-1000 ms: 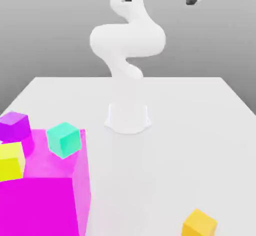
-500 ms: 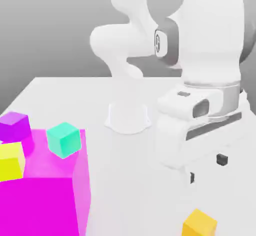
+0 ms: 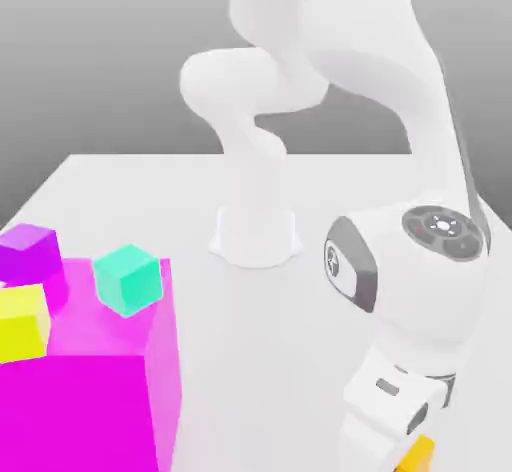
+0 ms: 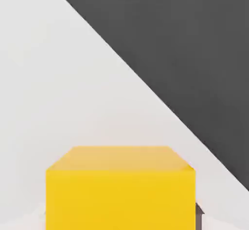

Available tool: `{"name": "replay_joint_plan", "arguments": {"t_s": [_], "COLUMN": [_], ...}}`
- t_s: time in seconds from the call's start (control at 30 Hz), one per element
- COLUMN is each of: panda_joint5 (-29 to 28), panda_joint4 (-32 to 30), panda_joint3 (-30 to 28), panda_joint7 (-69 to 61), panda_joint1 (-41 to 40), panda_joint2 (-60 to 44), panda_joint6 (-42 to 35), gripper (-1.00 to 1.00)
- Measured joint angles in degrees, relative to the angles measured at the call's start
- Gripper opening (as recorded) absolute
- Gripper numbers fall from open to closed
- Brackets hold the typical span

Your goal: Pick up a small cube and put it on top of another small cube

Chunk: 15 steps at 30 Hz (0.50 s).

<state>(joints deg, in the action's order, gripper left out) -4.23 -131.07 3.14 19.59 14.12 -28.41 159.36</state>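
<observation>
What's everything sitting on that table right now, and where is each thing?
small orange cube: one, orange-yellow, at the table's near edge on the exterior view's right, under the arm's hand.
big block: one, magenta, near corner on the exterior view's left.
teal cube: one, at the big block's far right corner.
yellow cube: one, lemon-yellow, left edge.
purple cube: one, behind the yellow cube.
table: one, white.
robot arm: one, white, bent down; end effector shut on the small orange cube.

A plain white matte surface (image 3: 250, 360) carries the arm's round white base (image 3: 256, 235) at its far middle, a big magenta block (image 3: 90, 400) near left, and a small orange cube (image 3: 418, 453) near right.
</observation>
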Motion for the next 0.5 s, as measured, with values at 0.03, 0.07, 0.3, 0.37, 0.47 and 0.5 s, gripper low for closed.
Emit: {"name": "replay_joint_plan", "arguments": {"t_s": [0.03, 0.07, 0.3, 0.37, 0.47, 0.5], "panda_joint5": [0.06, 0.23, 3.28, 4.2, 4.99, 5.14], "panda_joint4": [-0.14, -0.41, 2.52, 5.28, 9.51, 10.92], "panda_joint3": [0.09, 0.28, -3.03, -5.95, -10.02, -11.44], "panda_joint7": [-0.06, -0.19, 3.59, 6.72, 12.0, 13.81], "panda_joint1": [-0.06, -0.21, -4.2, -6.13, -9.49, -10.63], "panda_joint2": [0.67, 2.04, 12.84, 15.03, 18.24, 19.29], "panda_joint6": [-0.54, -1.64, -15.27, -20.2, -27.66, -30.12], "gripper": [-1.0, -1.0, -1.0, -1.0, -1.0, -1.0]}}
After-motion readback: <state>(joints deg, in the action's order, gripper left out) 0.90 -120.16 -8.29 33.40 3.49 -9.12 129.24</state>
